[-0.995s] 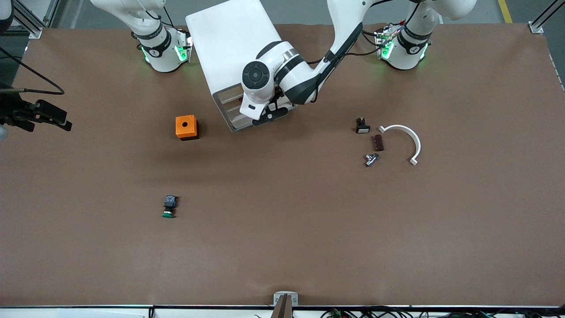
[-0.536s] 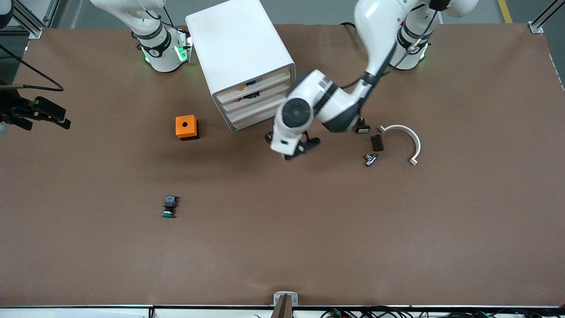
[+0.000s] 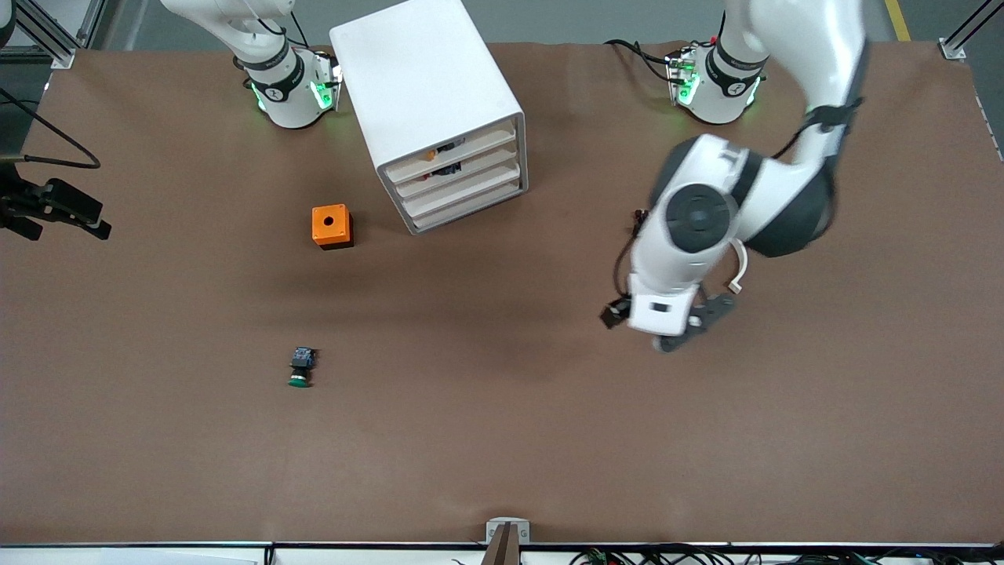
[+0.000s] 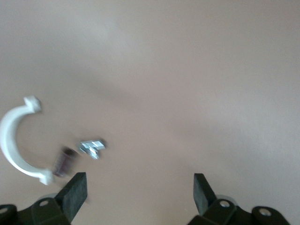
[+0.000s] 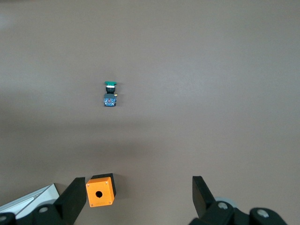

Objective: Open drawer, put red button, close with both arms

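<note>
Left fingers: spread wide apart, nothing between them.
Left gripper: up in the air over bare table toward the left arm's end, close to a cluster of small parts.
Left arm: reaches out from its base and bends down over those parts, covering most of them in the front view.
Right fingers: spread wide apart, holding nothing.
Right gripper: high over the table, looking down on the orange box and the green button; its black fingers show at the far left edge of the front view.
Right arm: its base and lower link show, beside the cabinet; it waits.
Cabinet: white, standing at an angle between the two arm bases, its three fronts facing the table's open middle.
Drawer: second front from the top, flush with the others.
Red button: not clearly visible anywhere; small dark and orange things show through the gaps above the upper fronts, but what they are cannot be told.
Orange box: on the table just beside the cabinet, toward the right arm's end, round hole facing up.
Green button: lying on its side, nearer the front camera than the orange box, well apart from it.
White curved clip: flat on the table.
Small metal part: beside the clip.
Dark brown block: between the clip and the metal part.
</note>
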Robot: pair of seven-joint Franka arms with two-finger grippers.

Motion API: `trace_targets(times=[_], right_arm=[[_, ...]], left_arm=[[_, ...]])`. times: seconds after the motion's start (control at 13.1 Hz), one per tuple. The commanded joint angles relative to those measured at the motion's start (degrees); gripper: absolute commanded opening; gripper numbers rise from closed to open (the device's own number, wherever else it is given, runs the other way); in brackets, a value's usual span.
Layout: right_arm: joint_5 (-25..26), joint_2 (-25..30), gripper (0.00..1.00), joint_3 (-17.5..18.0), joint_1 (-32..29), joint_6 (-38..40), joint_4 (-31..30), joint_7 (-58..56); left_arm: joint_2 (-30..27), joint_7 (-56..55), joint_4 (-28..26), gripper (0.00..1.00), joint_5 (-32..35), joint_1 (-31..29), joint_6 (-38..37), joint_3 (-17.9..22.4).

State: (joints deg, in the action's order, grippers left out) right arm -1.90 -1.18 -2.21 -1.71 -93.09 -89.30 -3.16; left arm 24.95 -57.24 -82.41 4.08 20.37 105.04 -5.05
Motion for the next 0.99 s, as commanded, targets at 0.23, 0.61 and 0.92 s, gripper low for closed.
trace_targets(times=[0.23,0.61,0.92], right_arm=[[0.93,1.44,1.00,0.80,-0.58,1.69,-1.06,-0.44],[0.93,1.62,1.00,0.89,-0.49,1.95,-1.06,-0.44],[1.02,1.62,1.00,0.98,-0.40,1.87,-1.06,-0.44]], left_arm=[[-11.57,22.41,-1.53,1.00,0.67,-13.06,-5.19,-0.84],[-18.17,36.21,-3.01,1.00,-0.03,-13.86,-11.69,0.91],[-29.32,44.40,-13.81,1.00,-2.05,-13.69,-12.93,2.67]])
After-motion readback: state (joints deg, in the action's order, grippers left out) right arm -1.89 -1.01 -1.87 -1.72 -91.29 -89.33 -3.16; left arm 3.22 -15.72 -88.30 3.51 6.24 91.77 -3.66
